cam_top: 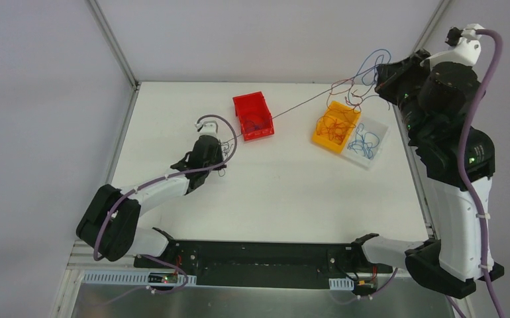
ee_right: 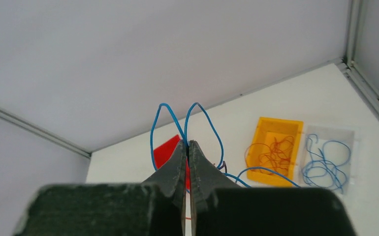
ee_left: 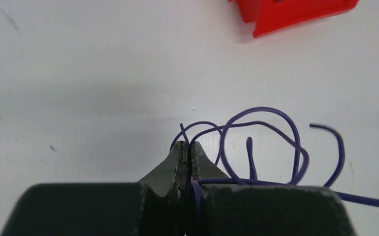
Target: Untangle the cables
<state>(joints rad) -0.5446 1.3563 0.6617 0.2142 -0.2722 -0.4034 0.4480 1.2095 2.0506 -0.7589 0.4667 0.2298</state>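
Note:
My left gripper (cam_top: 220, 149) is low over the table left of centre, shut on a purple cable (ee_left: 264, 142) whose loops hang above the white surface beside the fingertips (ee_left: 180, 152). A thin cable (cam_top: 292, 109) runs taut from there across the red bin to the far right. My right gripper (cam_top: 379, 78) is raised above the table's far right corner, shut on a blue cable (ee_right: 168, 115) that loops above its tips. Red and blue strands (cam_top: 352, 89) hang below it over the orange bin.
A red bin (cam_top: 253, 115) with purple cables stands at the back centre. An orange bin (cam_top: 335, 126) with red cables and a clear bin (cam_top: 366, 141) with blue cables stand at the back right. Frame posts (cam_top: 113, 43) rise at the far corners.

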